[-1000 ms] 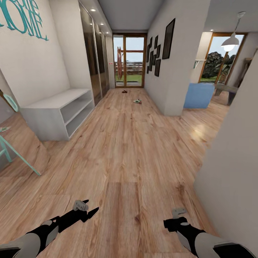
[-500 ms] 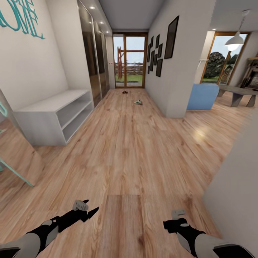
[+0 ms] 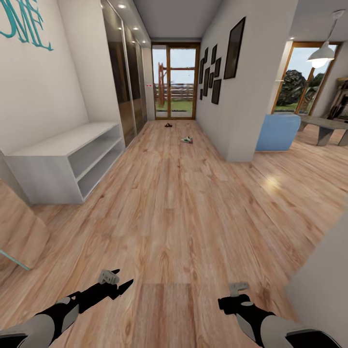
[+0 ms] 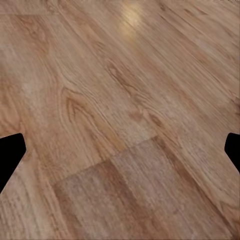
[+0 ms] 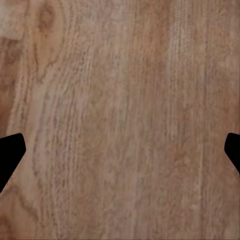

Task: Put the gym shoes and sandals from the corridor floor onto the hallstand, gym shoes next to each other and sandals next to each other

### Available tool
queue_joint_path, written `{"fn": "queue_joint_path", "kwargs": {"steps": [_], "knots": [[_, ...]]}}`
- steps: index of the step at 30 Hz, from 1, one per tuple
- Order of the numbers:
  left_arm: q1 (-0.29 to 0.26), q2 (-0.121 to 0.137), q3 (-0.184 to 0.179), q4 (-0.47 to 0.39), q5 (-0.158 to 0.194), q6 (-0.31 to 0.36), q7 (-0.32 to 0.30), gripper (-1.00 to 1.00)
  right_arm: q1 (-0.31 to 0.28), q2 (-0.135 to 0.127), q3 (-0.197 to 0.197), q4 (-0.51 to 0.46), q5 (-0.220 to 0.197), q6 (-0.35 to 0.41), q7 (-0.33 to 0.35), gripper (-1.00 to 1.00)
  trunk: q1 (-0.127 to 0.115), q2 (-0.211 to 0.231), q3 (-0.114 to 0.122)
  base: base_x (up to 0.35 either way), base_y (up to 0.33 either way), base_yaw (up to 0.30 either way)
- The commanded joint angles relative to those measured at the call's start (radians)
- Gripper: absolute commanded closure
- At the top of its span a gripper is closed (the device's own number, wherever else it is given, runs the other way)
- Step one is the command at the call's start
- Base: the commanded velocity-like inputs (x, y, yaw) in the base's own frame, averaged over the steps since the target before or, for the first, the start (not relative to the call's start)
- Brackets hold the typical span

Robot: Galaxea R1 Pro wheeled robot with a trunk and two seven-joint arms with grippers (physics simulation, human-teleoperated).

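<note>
Gym shoe [image 3: 186, 139] lies on corridor floor [image 3: 183, 203], upper centre of head view, long axis approx. across frame; heading too small to tell. Dark item [image 3: 167, 125] beyond, poss. a sandal. White bench [image 3: 67, 159] at left wall. Left gripper [image 4: 120, 150] and right gripper [image 5: 120, 150] both spread wide, nothing between fingers.

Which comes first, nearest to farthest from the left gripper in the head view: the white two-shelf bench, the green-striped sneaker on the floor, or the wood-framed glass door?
1. White two-shelf bench, by the left wall, nearest the left gripper.
2. Green-striped sneaker, on the wood floor far down the corridor.
3. Wood-framed glass door, at the corridor's end.
</note>
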Motion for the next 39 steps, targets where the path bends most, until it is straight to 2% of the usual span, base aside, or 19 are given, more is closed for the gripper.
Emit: {"fn": "queue_joint_path", "kwargs": {"steps": [1,39], "knots": [[-0.001,0.000,0.002,0.001,0.005,0.001,-0.007,-1.00,-0.002,0.001,0.007,0.005,0.002,-0.007,-0.004,-1.00,0.000,0.000,-0.001,0.350,0.000,0.000],[-0.001,0.001,0.002,0.001,0.005,0.001,-0.007,-1.00,0.002,0.001,0.006,0.005,0.002,-0.009,-0.006,-1.00,0.000,0.000,-0.001,0.350,-0.027,0.000]]}}
